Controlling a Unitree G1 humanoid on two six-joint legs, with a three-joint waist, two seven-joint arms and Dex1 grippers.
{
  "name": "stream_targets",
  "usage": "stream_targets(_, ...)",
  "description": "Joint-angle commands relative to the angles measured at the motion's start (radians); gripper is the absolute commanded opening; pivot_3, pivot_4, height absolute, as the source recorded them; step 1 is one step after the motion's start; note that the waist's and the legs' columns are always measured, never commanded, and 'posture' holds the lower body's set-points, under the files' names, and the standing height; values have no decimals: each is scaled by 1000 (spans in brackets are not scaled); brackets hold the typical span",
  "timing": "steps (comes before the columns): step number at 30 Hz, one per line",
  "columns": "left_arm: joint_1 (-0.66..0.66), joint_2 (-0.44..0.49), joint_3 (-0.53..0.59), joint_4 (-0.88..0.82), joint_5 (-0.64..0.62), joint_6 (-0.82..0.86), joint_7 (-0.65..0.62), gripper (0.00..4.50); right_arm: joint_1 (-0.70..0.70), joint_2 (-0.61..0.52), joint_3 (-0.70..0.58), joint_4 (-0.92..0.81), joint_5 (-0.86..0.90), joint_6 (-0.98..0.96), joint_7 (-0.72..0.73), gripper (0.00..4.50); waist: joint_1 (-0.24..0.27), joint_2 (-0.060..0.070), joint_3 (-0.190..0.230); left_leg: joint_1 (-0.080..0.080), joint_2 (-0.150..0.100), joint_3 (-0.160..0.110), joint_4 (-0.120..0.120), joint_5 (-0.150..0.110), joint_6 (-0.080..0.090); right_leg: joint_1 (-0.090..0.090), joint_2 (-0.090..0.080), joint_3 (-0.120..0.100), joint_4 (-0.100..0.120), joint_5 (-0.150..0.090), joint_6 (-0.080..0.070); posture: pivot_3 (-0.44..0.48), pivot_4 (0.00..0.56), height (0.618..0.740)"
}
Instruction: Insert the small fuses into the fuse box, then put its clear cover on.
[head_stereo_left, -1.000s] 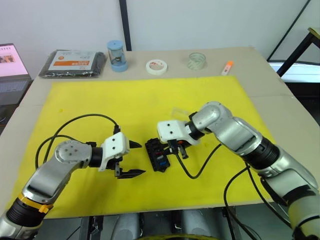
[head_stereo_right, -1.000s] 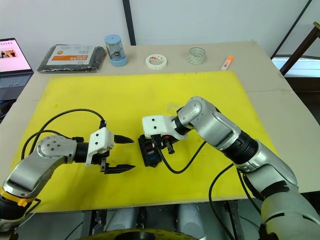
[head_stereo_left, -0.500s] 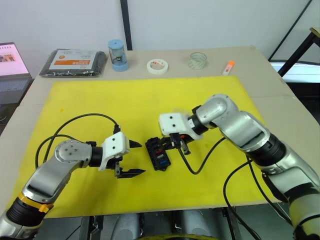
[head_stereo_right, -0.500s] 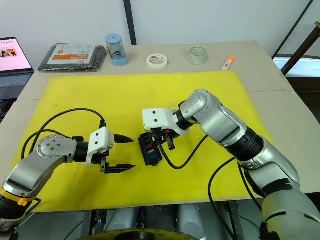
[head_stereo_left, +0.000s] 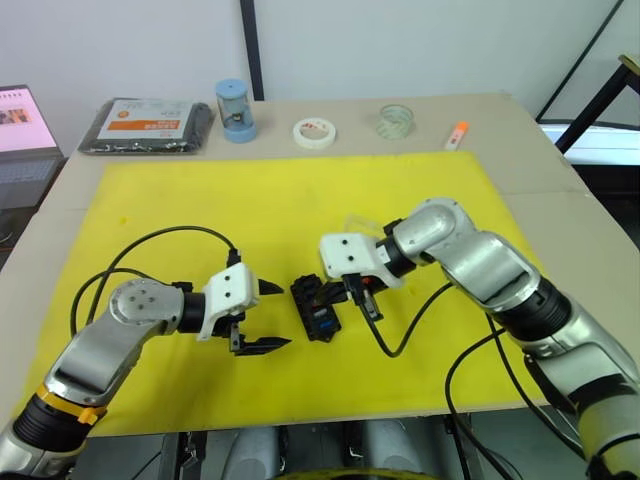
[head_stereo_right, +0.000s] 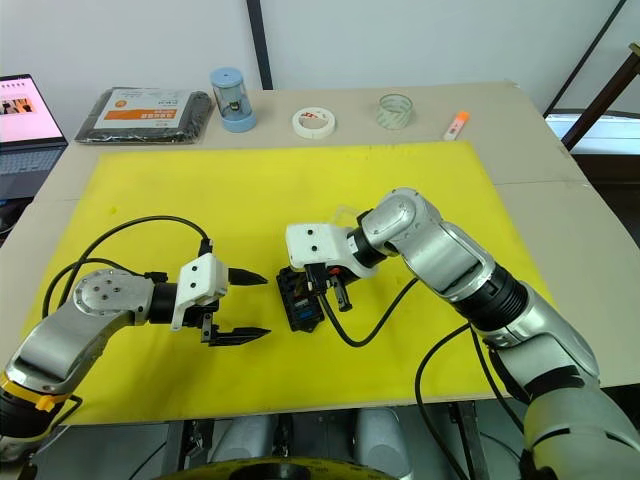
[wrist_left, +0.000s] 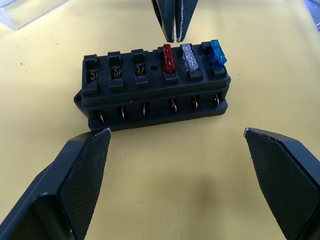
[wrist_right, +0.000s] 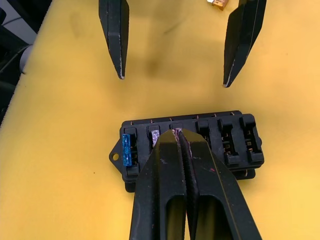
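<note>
Fuse box: lying near the middle of the yellow mat, between the two grippers; three slots of one row are carrying fuses, the other three of that row are standing empty.
Seated fuses: a red fuse, a white fuse and a blue-teal fuse are sitting side by side in the box.
Right gripper: fingers pressed together with nothing visible between them; tips are hovering just above the red fuse's slot, at the box's 3 o'clock edge in the head view.
Left gripper: hovering at 9 o'clock of the box, just beside it, fingers spread wide and holding nothing.
Clear cover: lying on the mat at about 1 o'clock from the box, partly behind the right arm.
Loose fuse: a small yellow fuse is lying on the mat beyond the left gripper's fingers.
Table edge, 12 o'clock: black packet, blue cylinder, white tape roll, clear tape roll, orange marker.
</note>
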Motion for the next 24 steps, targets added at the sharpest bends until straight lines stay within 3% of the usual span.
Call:
stream_targets(1, -8, 2, 12, -19, -3, -13, -3, 4500, -11, 7, 0, 5, -22, -22, -13, 45, 0, 0, 0, 0, 0, 0, 0, 0, 0, 0, 0, 0, 0, 0, 0, 0, 150, 740)
stream_targets(14, -8, 2, 12, -22, -4, -9, -1, 4500, 52, -3, 43, 100, -84, -94, -10, 45, 1, 0, 0, 1, 0, 0, 0, 0, 0, 1, 0, 0, 0, 0, 0, 0, 150, 740)
stream_targets(24, -8, 4, 14, -22, -6, -10, -4, 4500, -8, 31, -46, 54, -11, -22, -4, 45, 1, 0, 0, 1, 0, 0, 0, 0, -1, 1, 0, 0, 0, 0, 0, 0, 150, 740)
